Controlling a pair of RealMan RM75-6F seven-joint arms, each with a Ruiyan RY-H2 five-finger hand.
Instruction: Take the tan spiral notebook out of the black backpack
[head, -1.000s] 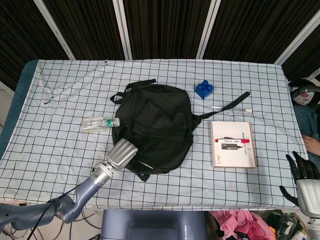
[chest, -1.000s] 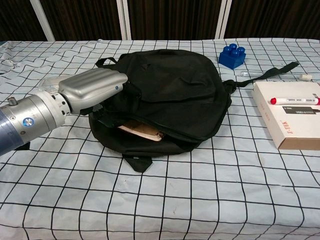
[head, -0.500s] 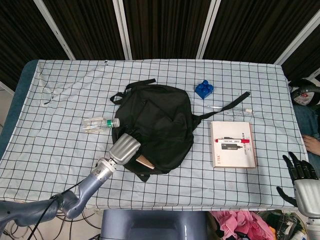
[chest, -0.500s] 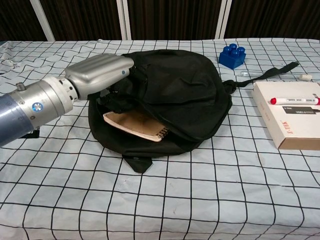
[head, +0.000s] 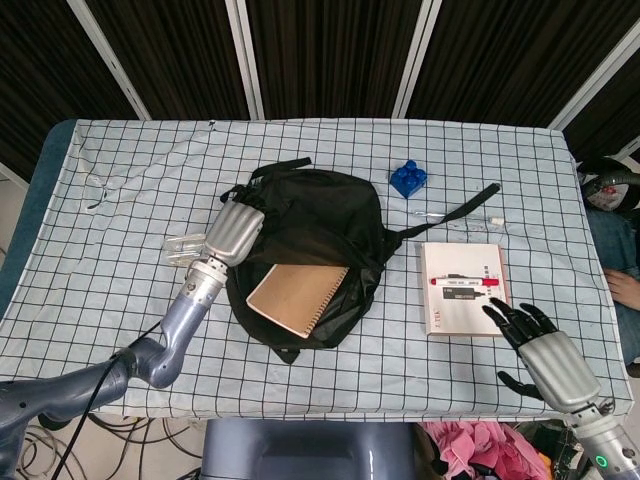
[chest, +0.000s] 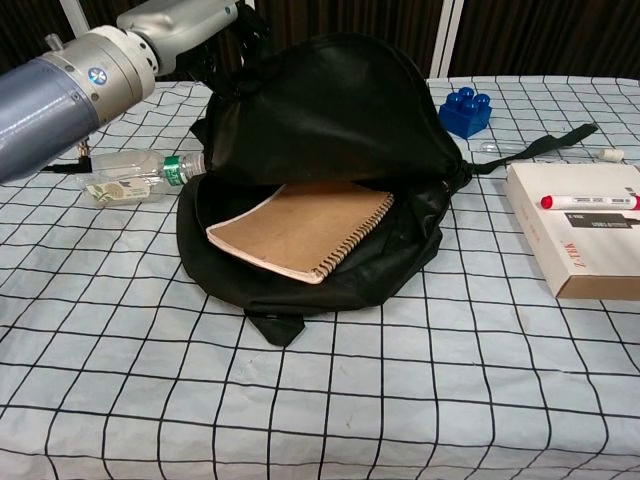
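Probably light and stiff, the notebook (chest: 300, 230) suits an edge grip; left hand (head: 233, 231) holds the backpack (chest: 340, 110) flap, right hand (head: 549, 350) spread empty

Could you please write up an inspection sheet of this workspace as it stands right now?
Surface: table under a checked cloth.
Job's things: black backpack flap lifted; tan spiral notebook exposed, lying in the opening.
Clutter: plastic bottle, blue block, white box with red marker on it.
Hands: left hand grips the flap; right hand empty, fingers apart, near the table's front edge.
Cables: wire along the left arm.
Surroundings: dark panels behind.
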